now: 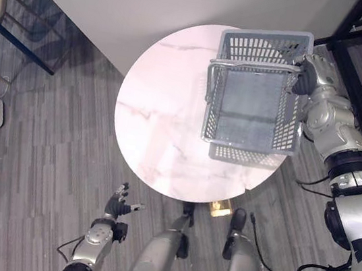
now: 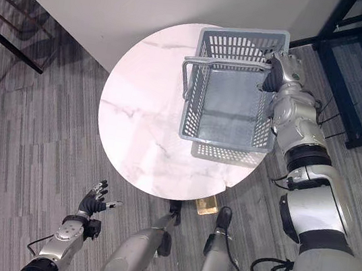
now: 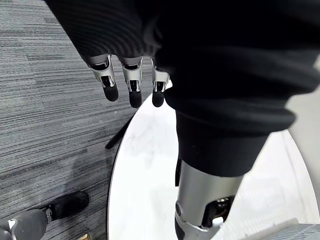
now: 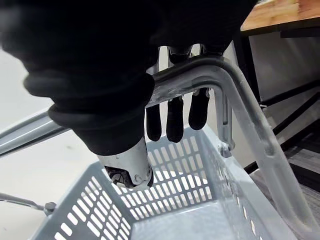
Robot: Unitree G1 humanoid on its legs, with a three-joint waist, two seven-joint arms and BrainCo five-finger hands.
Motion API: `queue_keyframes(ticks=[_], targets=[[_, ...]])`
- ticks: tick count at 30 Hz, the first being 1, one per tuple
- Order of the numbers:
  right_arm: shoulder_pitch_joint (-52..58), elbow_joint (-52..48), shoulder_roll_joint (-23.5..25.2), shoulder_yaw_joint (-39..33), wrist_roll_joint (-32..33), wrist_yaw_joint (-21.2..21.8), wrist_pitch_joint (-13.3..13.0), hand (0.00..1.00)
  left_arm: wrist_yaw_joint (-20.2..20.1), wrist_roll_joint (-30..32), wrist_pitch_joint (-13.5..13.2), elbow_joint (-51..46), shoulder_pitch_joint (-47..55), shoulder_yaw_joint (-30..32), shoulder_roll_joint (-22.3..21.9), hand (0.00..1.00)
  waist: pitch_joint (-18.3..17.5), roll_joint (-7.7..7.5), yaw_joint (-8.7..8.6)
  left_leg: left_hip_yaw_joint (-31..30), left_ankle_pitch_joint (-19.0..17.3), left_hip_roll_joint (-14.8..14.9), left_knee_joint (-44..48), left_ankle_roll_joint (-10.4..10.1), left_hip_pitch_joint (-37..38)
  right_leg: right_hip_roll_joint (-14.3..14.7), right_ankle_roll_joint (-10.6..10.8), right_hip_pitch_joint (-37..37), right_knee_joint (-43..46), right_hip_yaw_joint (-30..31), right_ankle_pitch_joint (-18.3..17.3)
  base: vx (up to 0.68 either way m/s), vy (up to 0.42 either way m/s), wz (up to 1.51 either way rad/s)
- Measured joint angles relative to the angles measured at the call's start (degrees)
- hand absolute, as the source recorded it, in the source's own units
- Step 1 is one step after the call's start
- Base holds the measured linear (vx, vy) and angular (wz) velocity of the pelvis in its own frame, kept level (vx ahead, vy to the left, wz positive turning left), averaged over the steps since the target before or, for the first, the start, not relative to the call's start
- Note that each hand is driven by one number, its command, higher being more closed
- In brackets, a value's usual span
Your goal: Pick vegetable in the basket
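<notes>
- Currently the grey basket (image 1: 246, 156) is set at the far right edge of the round white table (image 1: 163, 119).
- Its handle (image 4: 200, 70) is passed between the right hand's (image 1: 305, 78) thumb and straight, unclenched fingers (image 4: 175, 120).
- The left hand (image 1: 118, 206) is held spread and released over the floor (image 1: 43, 142), off the table's near left edge.

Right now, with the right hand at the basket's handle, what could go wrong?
The basket stands at the right edge of the table, its far corner seemingly past it; a sideways pull may tip it off. The right hand keeps straight fingers behind the handle, so that might slip on lifting.
</notes>
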Motion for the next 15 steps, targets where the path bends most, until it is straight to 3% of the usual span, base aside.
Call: queue_keyframes(ticks=[5, 9, 15], targets=[[13.3, -9.8, -0.1, -5.3, 3.0, 0.2, 0.4, 1.0, 0.0, 0.7, 0.1, 0.2, 0.1, 0.0, -1.1, 0.0, -0.2, -0.65, -0.24, -0.5, -0.2, -0.1, 0.0, -0.2, 3.4, 0.0, 0.0, 3.9, -1.0, 0.0, 0.0, 0.03, -0.008, 0.01], [29.0, -19.7, 5.9, -12.2, 11.0, 0.8, 0.4, 1.0, -0.1, 2.4, 1.0, 0.2, 1.4, 0.1, -1.3, 0.0, -1.9, -4.14, -2.52, -0.7, -0.4, 0.1, 0.0, -0.6, 4.1, 0.3, 0.2, 5.1, -2.3, 0.0, 0.0, 0.0, 0.0, 0.0], [48.1, -31.7, 11.3, -19.3, 22.5, 3.2, 0.3, 1.0, -0.4, 4.8, 2.7, 0.0, 4.7, 2.0, -1.9, 0.0, -5.8, -7.18, -4.19, 1.3, -2.1, 0.6, 0.0, -1.5, 7.3, 0.9, 1.4, 8.8, -5.9, 2.1, 1.0, 0.03, 0.007, -0.18]])
